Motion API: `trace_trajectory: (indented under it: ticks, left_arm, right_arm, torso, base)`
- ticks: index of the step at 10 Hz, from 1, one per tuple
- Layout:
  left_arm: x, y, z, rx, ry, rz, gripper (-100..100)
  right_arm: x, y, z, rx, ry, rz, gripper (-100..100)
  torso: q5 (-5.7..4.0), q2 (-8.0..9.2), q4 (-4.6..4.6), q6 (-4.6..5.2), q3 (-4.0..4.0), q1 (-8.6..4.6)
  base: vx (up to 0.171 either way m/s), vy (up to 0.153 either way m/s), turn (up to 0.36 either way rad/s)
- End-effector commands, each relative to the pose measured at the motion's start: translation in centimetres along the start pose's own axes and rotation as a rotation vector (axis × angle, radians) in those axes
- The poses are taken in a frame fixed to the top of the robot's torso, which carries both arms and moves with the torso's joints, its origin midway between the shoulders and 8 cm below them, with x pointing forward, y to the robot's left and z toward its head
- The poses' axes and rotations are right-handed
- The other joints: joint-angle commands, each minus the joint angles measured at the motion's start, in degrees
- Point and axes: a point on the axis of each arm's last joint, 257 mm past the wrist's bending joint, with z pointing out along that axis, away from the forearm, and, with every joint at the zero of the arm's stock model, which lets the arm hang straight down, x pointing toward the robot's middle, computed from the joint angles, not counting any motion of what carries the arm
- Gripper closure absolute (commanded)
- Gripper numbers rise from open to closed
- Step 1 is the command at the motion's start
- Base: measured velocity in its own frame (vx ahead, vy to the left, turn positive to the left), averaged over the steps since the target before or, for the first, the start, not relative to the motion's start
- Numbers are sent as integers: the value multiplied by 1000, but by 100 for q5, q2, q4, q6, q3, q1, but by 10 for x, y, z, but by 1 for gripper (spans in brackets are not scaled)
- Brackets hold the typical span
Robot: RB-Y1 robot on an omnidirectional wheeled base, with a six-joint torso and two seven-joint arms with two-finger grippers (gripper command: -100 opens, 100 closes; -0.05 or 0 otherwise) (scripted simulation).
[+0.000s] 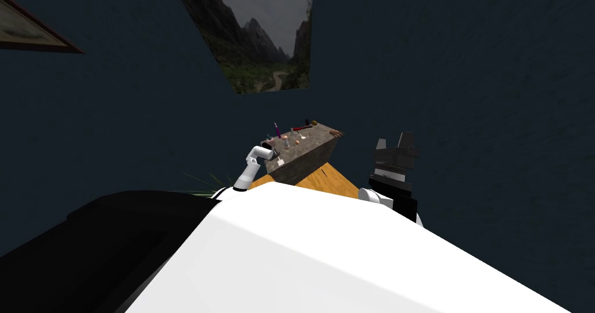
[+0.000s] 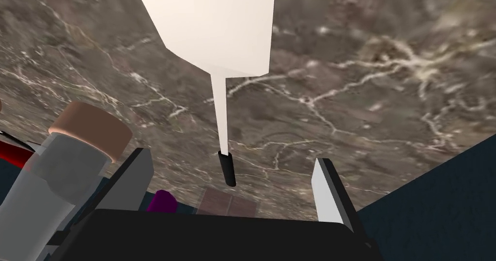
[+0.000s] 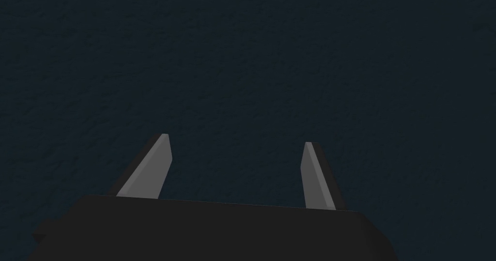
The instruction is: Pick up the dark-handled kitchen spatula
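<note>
Bracketing one spatula [image 2: 218, 30] handle: left gripper [image 2: 231, 156] fingers spread, mid-frame in head view. One capped jar [image 2: 72, 176] just beside it. Right gripper [image 3: 237, 140] also spread.

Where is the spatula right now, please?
In the left wrist view, the spatula lies on the marbled countertop, dark handle between the left gripper's open fingers, near a tan-capped bottle.
</note>
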Motion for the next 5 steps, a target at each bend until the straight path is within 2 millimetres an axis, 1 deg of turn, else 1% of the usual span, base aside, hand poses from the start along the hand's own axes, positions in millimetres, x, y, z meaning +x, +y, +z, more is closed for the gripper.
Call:
trace_trajectory:
  ticks: [1,2,3,5]
  left_arm:
    - [2,7,1,-27,20,7,-100]
    - [4,14,2,-60,44,18,-100]
    - [4,15,2,-64,47,18,-100]
    - [6,29,2,-123,91,38,-100]
  right_arm:
    - [0,0,0,0,0,0,0]
    - [0,0,0,0,0,0,0]
    - [0,0,0,0,0,0,0]
    - [0,0,0,0,0,0,0]
  torso:
    - [0,0,0,0,0,0]
    - [0,3,0,-1,2,3]
    - [0,2,0,0,1,2]
    - [0,-1,0,0,0,-1]
  base:
    - [46,-26,-15]
    - [53,-29,-30]
    - [55,-30,-10]
    - [66,-43,-21]
